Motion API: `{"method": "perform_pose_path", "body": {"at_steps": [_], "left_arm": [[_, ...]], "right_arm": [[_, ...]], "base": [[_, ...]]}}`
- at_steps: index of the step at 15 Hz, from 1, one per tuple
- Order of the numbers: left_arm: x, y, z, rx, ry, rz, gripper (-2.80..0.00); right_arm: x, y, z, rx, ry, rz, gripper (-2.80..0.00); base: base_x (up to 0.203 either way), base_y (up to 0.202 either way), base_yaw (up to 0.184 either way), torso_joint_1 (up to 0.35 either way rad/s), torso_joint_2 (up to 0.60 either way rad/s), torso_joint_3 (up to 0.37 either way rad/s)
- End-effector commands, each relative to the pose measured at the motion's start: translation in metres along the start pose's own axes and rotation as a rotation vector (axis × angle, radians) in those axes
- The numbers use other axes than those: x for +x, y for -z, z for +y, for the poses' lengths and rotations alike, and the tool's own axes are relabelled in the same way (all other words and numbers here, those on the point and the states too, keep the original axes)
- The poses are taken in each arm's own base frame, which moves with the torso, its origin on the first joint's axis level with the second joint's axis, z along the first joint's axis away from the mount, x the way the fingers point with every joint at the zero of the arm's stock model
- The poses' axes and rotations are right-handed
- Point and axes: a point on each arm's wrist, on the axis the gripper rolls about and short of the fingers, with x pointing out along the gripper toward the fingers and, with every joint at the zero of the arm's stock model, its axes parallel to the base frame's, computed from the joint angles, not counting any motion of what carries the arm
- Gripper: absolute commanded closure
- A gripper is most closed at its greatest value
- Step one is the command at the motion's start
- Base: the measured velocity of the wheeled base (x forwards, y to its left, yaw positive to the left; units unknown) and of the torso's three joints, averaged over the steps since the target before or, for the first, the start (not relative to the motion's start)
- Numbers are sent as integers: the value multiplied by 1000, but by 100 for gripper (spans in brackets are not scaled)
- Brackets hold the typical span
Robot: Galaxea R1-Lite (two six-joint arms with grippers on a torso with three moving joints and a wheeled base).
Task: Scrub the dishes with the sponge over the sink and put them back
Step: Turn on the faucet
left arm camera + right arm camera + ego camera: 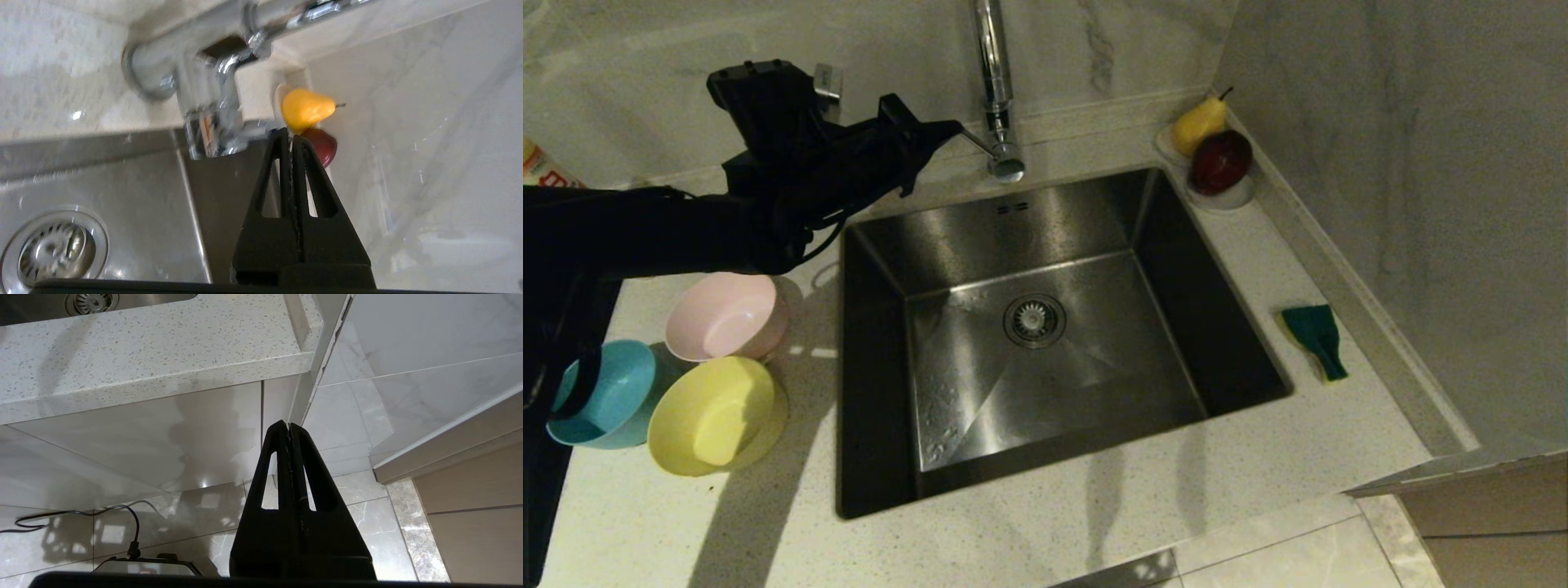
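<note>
Your left tool is raised above the table at the sink's far left corner, its tip close to the lever of the chrome tap. In the left wrist view the two fingers are pressed flat together with nothing between them.

Your right tool is parked below the table's near edge, facing the cabinet front and floor tiles. It is likewise fully closed and empty.

The three dishes sit on the table along the sink's left side, clustered close together:
- pink bowl, farthest back;
- blue bowl, at the table's left edge;
- yellow bowl, nearest the front.

The sponge lies green face up on the table at the sink's right side, near the right edge.

At the far right corner, a yellow pear and a dark red fruit rest on white saucers.
</note>
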Motion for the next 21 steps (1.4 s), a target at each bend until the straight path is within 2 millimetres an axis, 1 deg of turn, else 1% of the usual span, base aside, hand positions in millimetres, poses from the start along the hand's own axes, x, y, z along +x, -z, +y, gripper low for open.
{"method": "perform_pose_path", "body": {"at_steps": [1,3,7,12,15,18,21], "left_arm": [[3,-4,-1,7,9,-24,0],[5,-7,-1,15,14,-37,0],[13,-8,8,29,24,-53,0],[19,2,24,69,1,-37,0],[20,3,26,67,-5,-37,0],[18,3,24,70,-2,-44,0],[18,2,24,69,-37,-81,0]], "right_arm": [[0,0,0,0,0,0,0],[0,0,0,0,0,0,0],[0,0,0,1,0,0,0],[0,0,0,0,0,0,0],[0,0,0,0,0,0,0],[0,0,0,0,0,0,0],[0,0,0,0,0,0,0]], "base": [[0,0,0,0,0,0],[0,0,0,0,0,0],[0,0,0,0,0,0],[0,0,0,0,0,0],[0,0,0,0,0,0],[0,0,0,0,0,0],[0,0,0,0,0,0]]}}
